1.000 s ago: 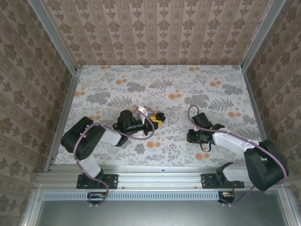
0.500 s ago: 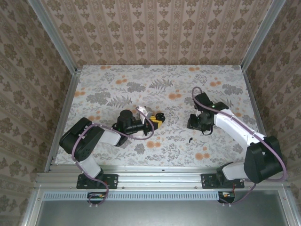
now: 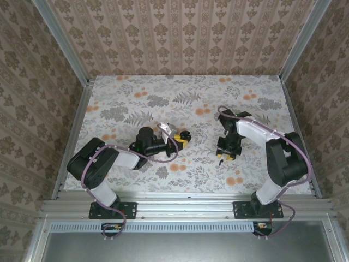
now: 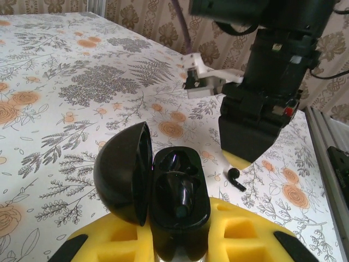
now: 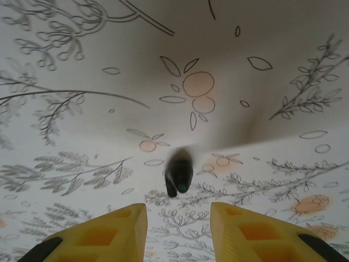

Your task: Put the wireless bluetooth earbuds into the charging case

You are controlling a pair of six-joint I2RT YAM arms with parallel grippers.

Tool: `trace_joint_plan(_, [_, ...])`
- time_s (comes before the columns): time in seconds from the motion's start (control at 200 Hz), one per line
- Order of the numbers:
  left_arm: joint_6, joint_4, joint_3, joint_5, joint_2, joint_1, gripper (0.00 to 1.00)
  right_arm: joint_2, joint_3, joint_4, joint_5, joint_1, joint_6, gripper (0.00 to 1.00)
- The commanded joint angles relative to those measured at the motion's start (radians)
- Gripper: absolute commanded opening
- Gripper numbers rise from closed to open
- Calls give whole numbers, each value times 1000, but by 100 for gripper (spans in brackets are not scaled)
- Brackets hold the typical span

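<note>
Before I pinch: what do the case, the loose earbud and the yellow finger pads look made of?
The charging case looks like hard black plastic, glossy: light reflects off its lid. The earbud, blurred, seems the same shiny black plastic. The finger pads are matte yellow with moulded recesses, probably foam or soft rubber.

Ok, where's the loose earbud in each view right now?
Top external: the earbud is a black speck just below the right gripper.
Left wrist: earbud right of centre, beside that gripper's yellow tip.
Right wrist: earbud at centre, just ahead of the parted yellow fingers.
Shared landmark: the right gripper's yellow fingers.
</note>
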Motion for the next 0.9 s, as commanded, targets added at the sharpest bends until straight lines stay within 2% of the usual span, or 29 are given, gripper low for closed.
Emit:
trace_joint_plan(0.0, [28,-12,20,2,-30,9,7,36,2,17,-24,-4,13,36])
trace_joint_plan(0.37, [34,-26,23,4,-31,11,7,127,-1,48,-29,-5,-9,33])
trace_joint_plan(0.895, [37,-40,25,1,-24,12,7,103,-16,42,-9,-3,-12,21])
